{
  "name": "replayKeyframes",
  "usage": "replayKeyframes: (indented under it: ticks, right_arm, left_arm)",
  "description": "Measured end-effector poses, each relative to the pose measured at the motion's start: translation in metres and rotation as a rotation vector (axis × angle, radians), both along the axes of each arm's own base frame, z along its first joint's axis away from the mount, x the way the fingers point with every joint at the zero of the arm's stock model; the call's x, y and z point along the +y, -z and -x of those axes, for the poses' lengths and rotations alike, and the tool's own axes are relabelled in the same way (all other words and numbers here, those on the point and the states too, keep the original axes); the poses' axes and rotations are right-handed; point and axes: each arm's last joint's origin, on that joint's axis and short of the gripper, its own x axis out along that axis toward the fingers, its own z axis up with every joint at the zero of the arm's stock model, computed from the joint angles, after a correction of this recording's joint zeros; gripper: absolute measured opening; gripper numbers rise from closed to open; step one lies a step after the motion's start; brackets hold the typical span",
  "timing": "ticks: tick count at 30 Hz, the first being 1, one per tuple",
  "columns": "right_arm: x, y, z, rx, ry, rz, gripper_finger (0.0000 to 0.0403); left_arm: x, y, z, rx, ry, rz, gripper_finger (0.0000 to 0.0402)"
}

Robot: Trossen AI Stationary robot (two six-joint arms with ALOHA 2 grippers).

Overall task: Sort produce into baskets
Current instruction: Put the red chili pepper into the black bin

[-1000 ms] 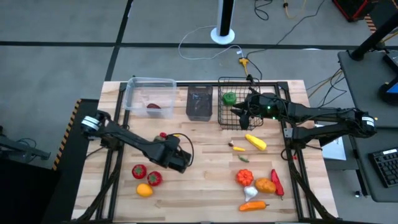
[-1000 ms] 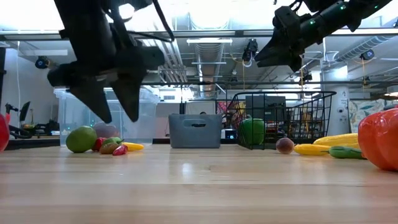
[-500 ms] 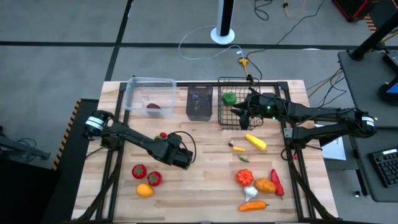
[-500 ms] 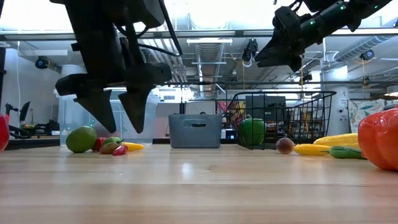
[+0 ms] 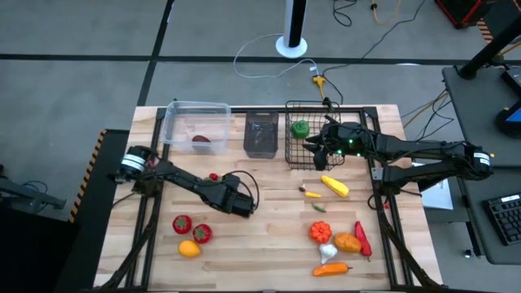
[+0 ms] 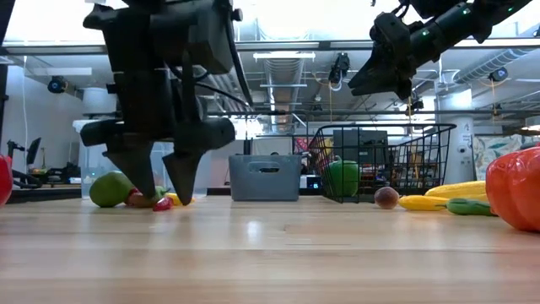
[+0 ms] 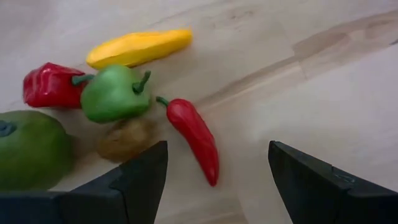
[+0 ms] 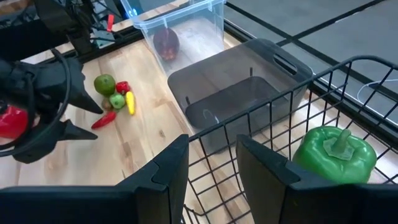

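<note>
Lowered since before, your left tool [image 6: 160,181] hangs wide over the glossy tapered red chili [image 7: 194,138] on the wooden tabletop [image 5: 269,212]; your right tool [image 5: 313,146], upper right, stands narrow, empty.

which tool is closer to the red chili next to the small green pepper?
Left. The left tool hangs open right over the red chili; the right tool is across the table above the wire basket.

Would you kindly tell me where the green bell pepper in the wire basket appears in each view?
High view: green bell pepper at the far left corner of the wire basket.
Low view: pepper right of centre, behind the mesh.
Left wrist view: not in it; the small green pepper there is another one.
Right wrist view: pepper at lower right, in front of the wires.
Shared landmark: the dark bin beside the basket.
</note>
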Motion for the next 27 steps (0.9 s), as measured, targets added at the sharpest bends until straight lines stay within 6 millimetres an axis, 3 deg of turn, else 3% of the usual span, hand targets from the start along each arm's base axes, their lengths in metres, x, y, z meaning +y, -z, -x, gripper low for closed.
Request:
replayKeyframes:
  ticks: [11,27]
  right_arm:
    - [0.0000,0.0001,0.0000,0.001,-0.001,0.001,0.0125]
    - [0.0000,0.0003,0.0001,0.002,-0.002,0.001,0.0125]
  left_arm:
    - [0.0018,0.0035,-0.0033,0.004,0.023,0.006,0.0249]
    - [0.0066,0.0064,-0.0014,0.028,0.036,0.001,0.0118]
